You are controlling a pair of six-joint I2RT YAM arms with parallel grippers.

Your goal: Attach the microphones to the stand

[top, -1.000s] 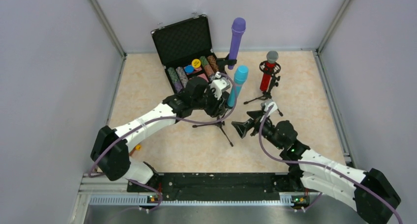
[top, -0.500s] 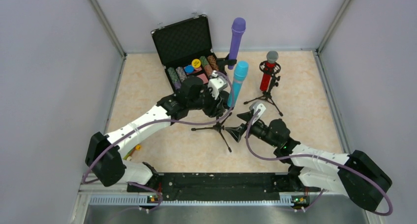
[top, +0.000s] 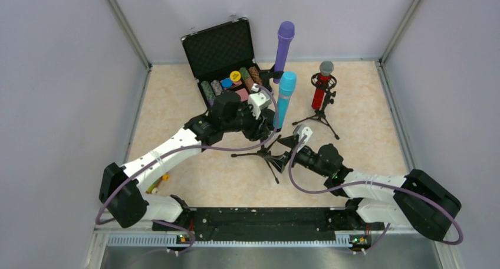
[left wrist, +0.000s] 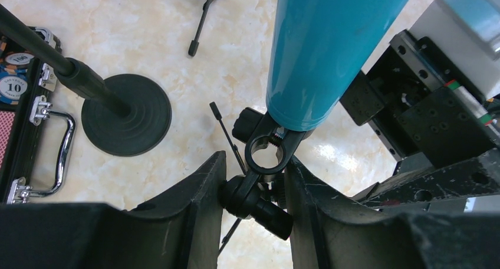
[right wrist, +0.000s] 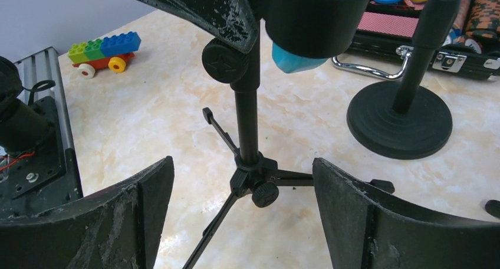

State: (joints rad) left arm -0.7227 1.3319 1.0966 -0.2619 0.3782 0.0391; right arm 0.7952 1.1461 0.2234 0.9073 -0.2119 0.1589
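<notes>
Left wrist view: we see the left gripper (left wrist: pixel 256 163) with its jaws clenched on the swivel head of the tripod stand (left wrist: pixel 259 207) at lower centre. The light blue microphone (left wrist: pixel 330 45) rises from the stand's clip toward the upper right. From the right wrist we see the right gripper (right wrist: pixel 242 166) released, its jaws wide on either side of the stand's pole. From above, the purple microphone (top: pixel 283 48) and red microphone (top: pixel 320 92) rise upright over the counter (top: pixel 171 104) at upper centre.

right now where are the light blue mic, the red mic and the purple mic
light blue microphone (top: pixel 282 104), top external view, on its barrel
red microphone (top: pixel 319 97), top external view, on its red barrel
purple microphone (top: pixel 282 52), top external view, on its barrel
</notes>
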